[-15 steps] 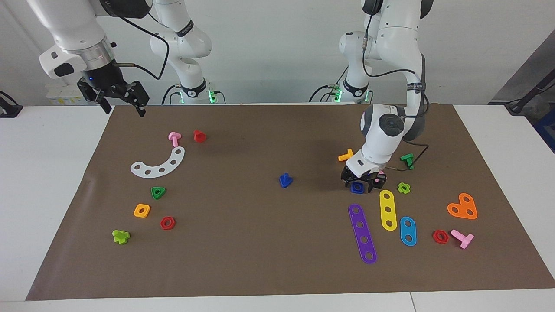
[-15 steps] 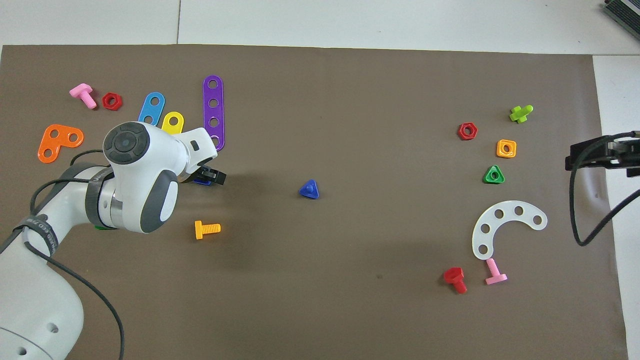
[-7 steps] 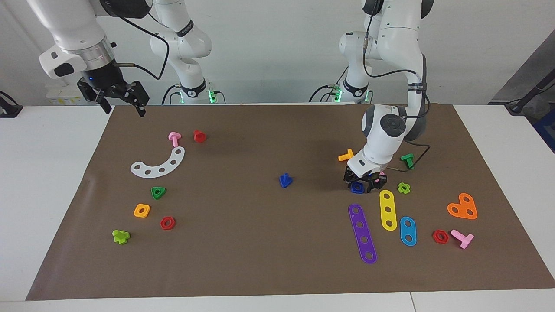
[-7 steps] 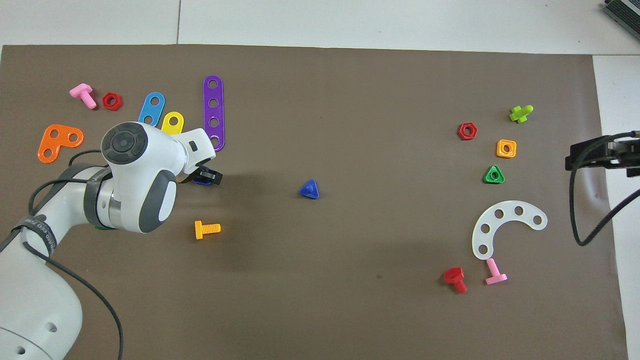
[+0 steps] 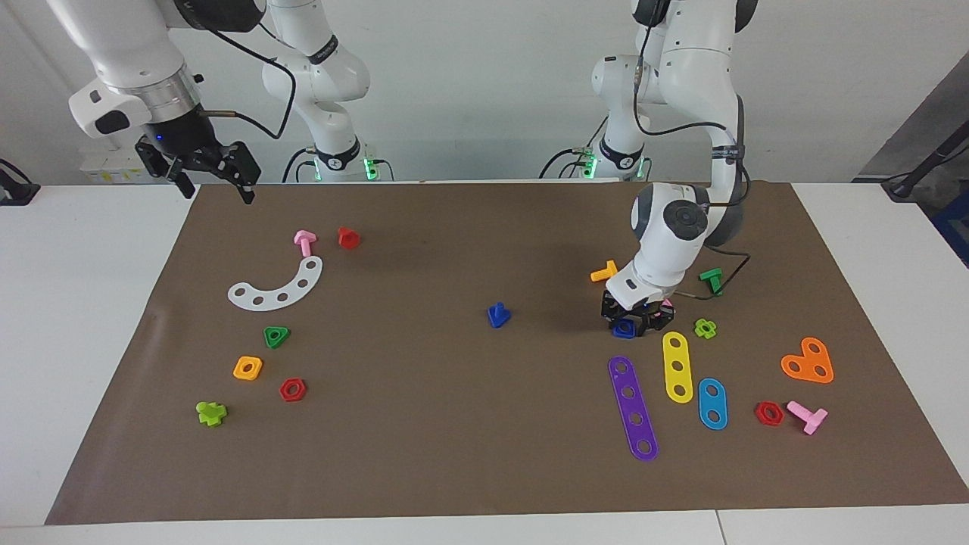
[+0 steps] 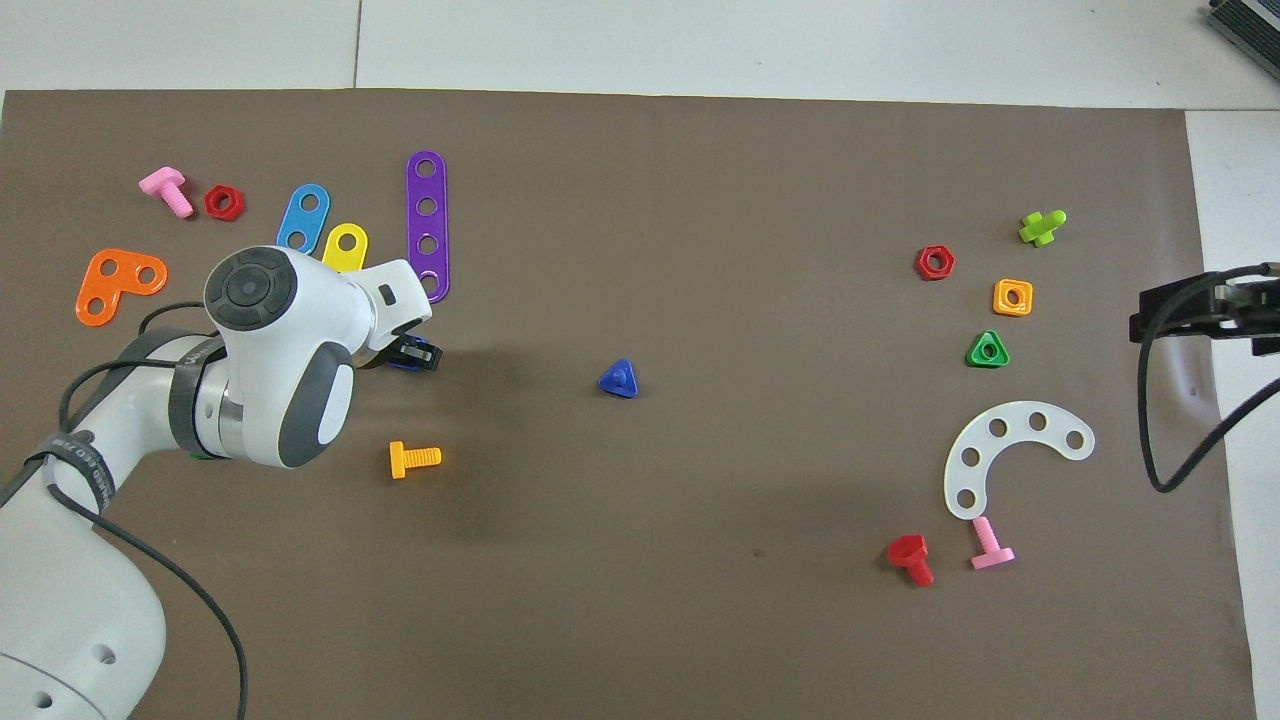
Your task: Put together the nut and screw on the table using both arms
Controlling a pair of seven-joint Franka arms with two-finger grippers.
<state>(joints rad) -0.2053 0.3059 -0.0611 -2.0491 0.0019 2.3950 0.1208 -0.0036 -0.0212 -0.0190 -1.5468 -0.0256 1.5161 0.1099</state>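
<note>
The blue square nut (image 5: 624, 328) lies on the brown mat (image 5: 454, 424) toward the left arm's end. My left gripper (image 5: 634, 322) is down at the mat with its fingers still partly open around the nut, closing; in the overhead view the left gripper (image 6: 410, 356) hides most of the nut (image 6: 404, 364). The blue screw (image 5: 498, 315) stands on its triangular head, shaft up, mid-mat, and shows in the overhead view (image 6: 619, 379). My right gripper (image 5: 214, 175) waits open and empty, raised over the mat's edge at the right arm's end.
Purple (image 5: 634, 407), yellow (image 5: 676, 366) and blue (image 5: 712, 403) strips lie just farther from the robots than the nut. An orange bolt (image 5: 605, 271), a green bolt (image 5: 711, 280) and a pink nut (image 5: 667, 304) lie close around the left gripper. Other parts lie at the right arm's end.
The left gripper's fingers have drawn in around the blue nut and the wrist has shifted slightly. The right arm and the blue screw have not moved.
</note>
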